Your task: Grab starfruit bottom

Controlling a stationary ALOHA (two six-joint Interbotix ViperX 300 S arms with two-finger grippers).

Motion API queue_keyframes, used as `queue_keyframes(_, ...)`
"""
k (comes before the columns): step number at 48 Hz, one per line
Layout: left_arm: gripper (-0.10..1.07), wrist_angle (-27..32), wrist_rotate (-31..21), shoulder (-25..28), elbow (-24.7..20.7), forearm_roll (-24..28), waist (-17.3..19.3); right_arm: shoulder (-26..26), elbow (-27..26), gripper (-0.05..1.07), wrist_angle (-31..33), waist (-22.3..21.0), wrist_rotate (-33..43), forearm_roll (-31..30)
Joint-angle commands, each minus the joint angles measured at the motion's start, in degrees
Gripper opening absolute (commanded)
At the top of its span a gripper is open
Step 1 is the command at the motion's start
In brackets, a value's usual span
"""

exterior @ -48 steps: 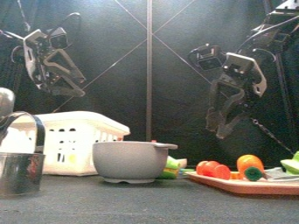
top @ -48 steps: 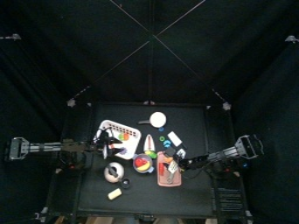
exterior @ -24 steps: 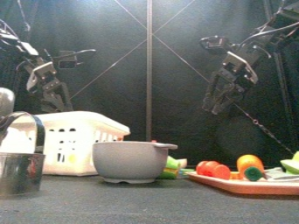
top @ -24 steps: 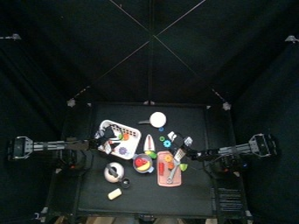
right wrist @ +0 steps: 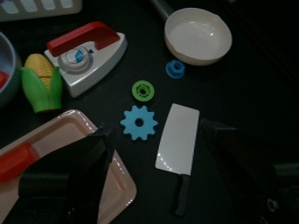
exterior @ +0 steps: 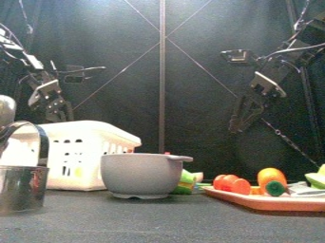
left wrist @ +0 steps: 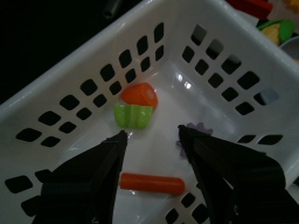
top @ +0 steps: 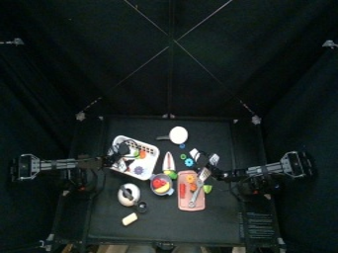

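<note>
Black curtains enclose the small black bench (top: 99,222). A white basket (left wrist: 222,70) is viewed from above by the left gripper (left wrist: 149,150), whose fingers are spread open over an orange piece (left wrist: 138,105) and a carrot piece (left wrist: 152,183). The right gripper (right wrist: 158,157) is held open-fingered above a toy cleaver (right wrist: 181,153), a blue gear (right wrist: 139,123) and a white pan (right wrist: 197,37). A green starfruit piece lies in the basket.

Two black arms, angular black jaws
</note>
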Motion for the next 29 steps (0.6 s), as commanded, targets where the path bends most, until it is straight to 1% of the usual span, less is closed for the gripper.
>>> queue_keyframes(1,0.88,-0.1,-0.1,2.4,-2.2,1.2,0.4,-0.9,-0.1,1.04,0.2,0.1,0.1,0.3)
queue_keyframes(14,0.91,0.1,-0.3,8.9,-4.3,1.6,3.3,-0.9,-0.2,1.04,-0.1,0.1,0.1,0.5)
queue_keyframes(22,0.98,-0.3,0.0,12.1,-5.1,1.9,3.9,-0.9,-0.3,1.04,-0.1,0.2,0.0,1.7)
queue_keyframes(29,1.0,-0.2,-0.3,14.5,-5.9,5.1,4.7,-0.9,-0.3,1.04,-0.1,-0.1,0.0,1.7)
